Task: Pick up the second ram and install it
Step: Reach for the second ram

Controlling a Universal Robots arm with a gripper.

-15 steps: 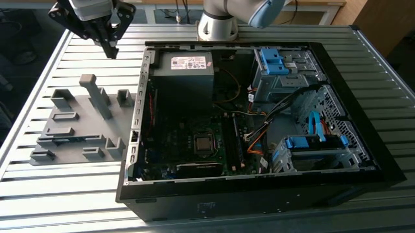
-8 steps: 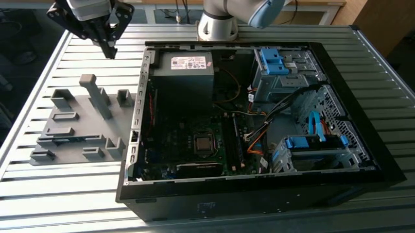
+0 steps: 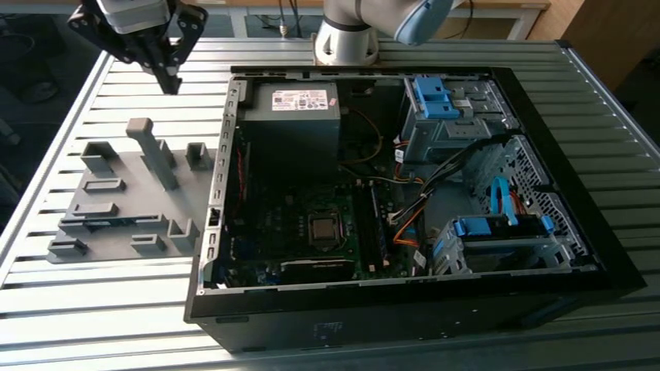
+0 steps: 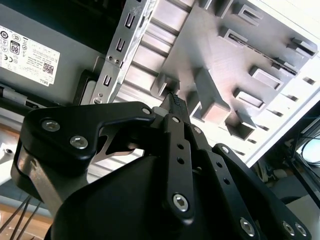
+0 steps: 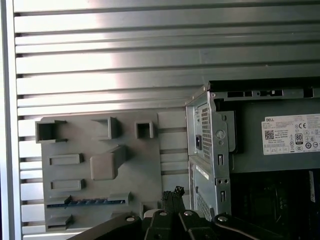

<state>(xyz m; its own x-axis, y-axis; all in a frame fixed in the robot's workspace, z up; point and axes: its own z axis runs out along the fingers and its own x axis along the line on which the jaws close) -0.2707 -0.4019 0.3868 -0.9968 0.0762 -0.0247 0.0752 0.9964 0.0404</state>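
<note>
Second ram point(image 5: 85, 202): on edge in a slot of grey tray point(image 5: 80, 140).
Looks light, stiff, fragile; prob. needs a gentle pinch mid-length, clear of chips. Above tray: gripper point(image 5: 172, 192), fingers together, nothing held.

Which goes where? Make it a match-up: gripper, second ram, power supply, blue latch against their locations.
1. gripper
2. second ram
3. power supply
4. blue latch

A. lying in a slot of the grey tray
B. inside the case, white label up
C. on a drive bay
D. above the slatted table, holding nothing

Pairs: 1-D, 2-A, 3-B, 4-C
</note>
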